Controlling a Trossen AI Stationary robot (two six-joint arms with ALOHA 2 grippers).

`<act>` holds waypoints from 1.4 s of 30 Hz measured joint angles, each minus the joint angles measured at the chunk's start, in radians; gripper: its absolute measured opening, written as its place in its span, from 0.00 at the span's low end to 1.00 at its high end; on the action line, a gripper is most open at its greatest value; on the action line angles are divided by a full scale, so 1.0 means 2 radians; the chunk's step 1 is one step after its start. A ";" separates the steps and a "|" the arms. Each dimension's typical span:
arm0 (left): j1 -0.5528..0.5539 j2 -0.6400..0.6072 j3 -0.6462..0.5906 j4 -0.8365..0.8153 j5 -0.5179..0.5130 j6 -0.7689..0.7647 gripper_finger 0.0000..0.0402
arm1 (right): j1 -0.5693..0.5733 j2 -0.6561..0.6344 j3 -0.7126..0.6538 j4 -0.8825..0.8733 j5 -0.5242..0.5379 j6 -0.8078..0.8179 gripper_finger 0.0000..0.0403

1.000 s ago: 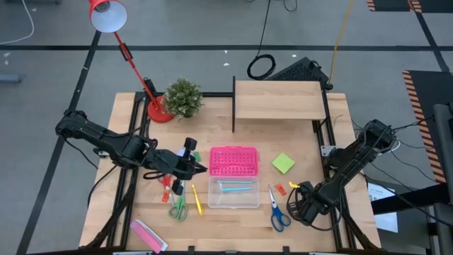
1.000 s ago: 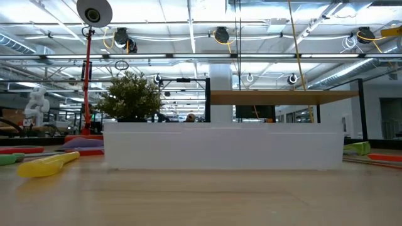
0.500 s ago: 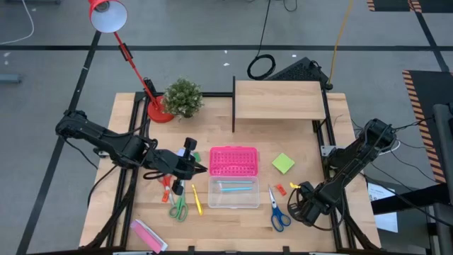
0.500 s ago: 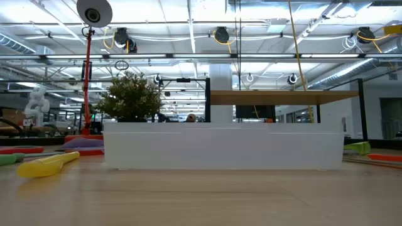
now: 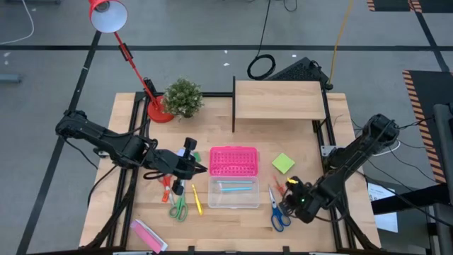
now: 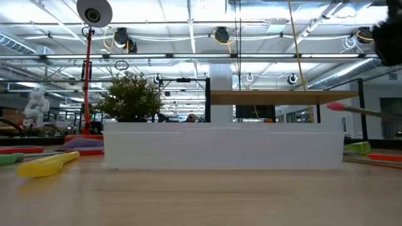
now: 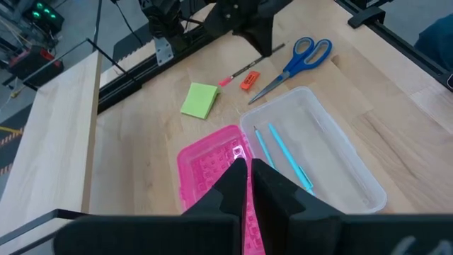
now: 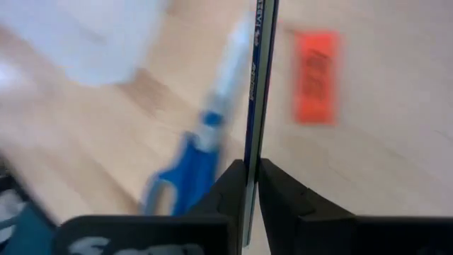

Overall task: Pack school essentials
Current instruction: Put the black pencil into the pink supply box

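Observation:
My right gripper (image 5: 291,193) is shut on a thin dark pencil (image 8: 258,71) with a pink end (image 6: 335,107), above the blue-handled scissors (image 5: 277,212) and the orange eraser (image 5: 281,189). My left gripper (image 5: 192,168) hovers shut, holding nothing, just left of the pink perforated lid (image 5: 233,161). The clear box (image 5: 233,193) lies flat on the table with two pale-blue pens (image 7: 283,152) in it. A lime-green note pad (image 5: 283,163) lies right of the lid. Red-handled scissors (image 5: 167,188), green-handled scissors (image 5: 177,207) and a thick yellow marker-like tool lie left of the box. My right gripper pinches the pencil's shaft (image 8: 253,152) between its two fingers (image 8: 230,191). The pencil runs on forward past the fingertips. It is lifted clear of the table and lies nearly level, with its pink end (image 7: 225,81) toward the table's left.
A flat pink packet (image 5: 148,235) lies at the near left edge. A potted plant (image 5: 182,98) and a red lamp base (image 5: 159,112) stand at the far left. A wooden shelf (image 5: 279,100) stands at the far middle.
My right gripper has gone up and toward the table's left with the pencil, which is now lifted clear of the table and shows in the low view. My left arm has kept still.

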 joint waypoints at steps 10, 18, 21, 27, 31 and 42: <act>0.000 0.000 0.000 0.000 -0.003 -0.032 0.06 | -0.095 0.000 0.000 0.157 0.003 -0.279 0.06; 0.000 0.000 0.000 -0.001 -0.004 -0.076 0.06 | -0.201 -0.001 0.001 0.249 -0.066 -0.470 0.06; 0.000 0.000 0.000 -0.002 -0.004 -0.093 0.06 | -0.238 -0.001 0.001 0.257 -0.085 -0.536 0.06; 0.000 0.000 0.000 -0.011 -0.004 -0.124 0.06 | -0.278 -0.001 0.001 0.268 -0.086 -0.649 0.06; 0.000 0.000 0.000 -0.021 -0.004 -0.146 0.06 | -0.282 0.000 0.001 0.270 -0.087 -0.698 0.06; 0.000 0.000 0.000 -0.031 -0.004 -0.177 0.06 | -0.271 0.049 0.001 0.329 -0.113 -0.753 0.06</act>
